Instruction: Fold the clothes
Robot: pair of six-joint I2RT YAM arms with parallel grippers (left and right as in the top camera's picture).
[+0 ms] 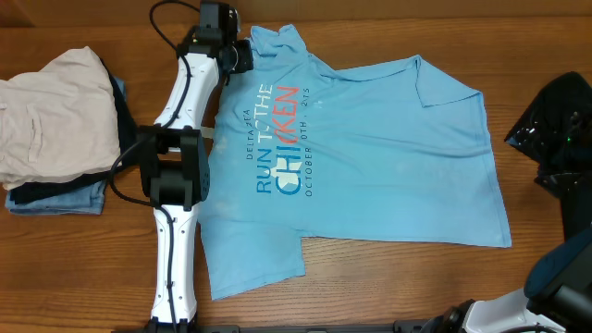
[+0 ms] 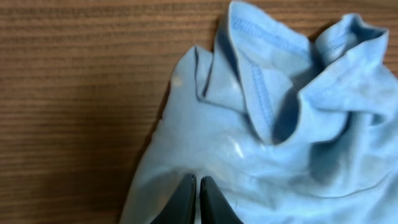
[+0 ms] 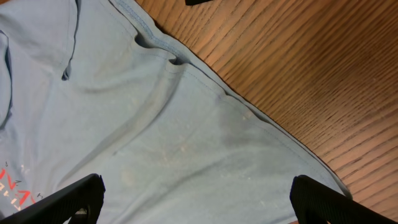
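The clothes, a sky-blue T-shirt (image 1: 370,157) with white and red-orange lettering, lie spread flat across the middle of the table. My left gripper (image 1: 248,55) is at the shirt's far left corner, by a bunched sleeve. In the left wrist view its fingers (image 2: 198,182) are pressed together, with the rumpled blue fabric (image 2: 280,155) drawn up to their tips. My right gripper (image 3: 198,186) hangs wide open over the flat cloth (image 3: 124,93) near a hemmed edge, with nothing between its fingers. The right arm (image 1: 555,129) is at the table's right edge.
A pile with a cream-beige garment (image 1: 55,111) on top of dark and denim-blue ones (image 1: 55,199) sits at the far left. The left arm (image 1: 176,166) stretches along the shirt's left side. Bare wooden table (image 1: 388,287) surrounds the shirt.
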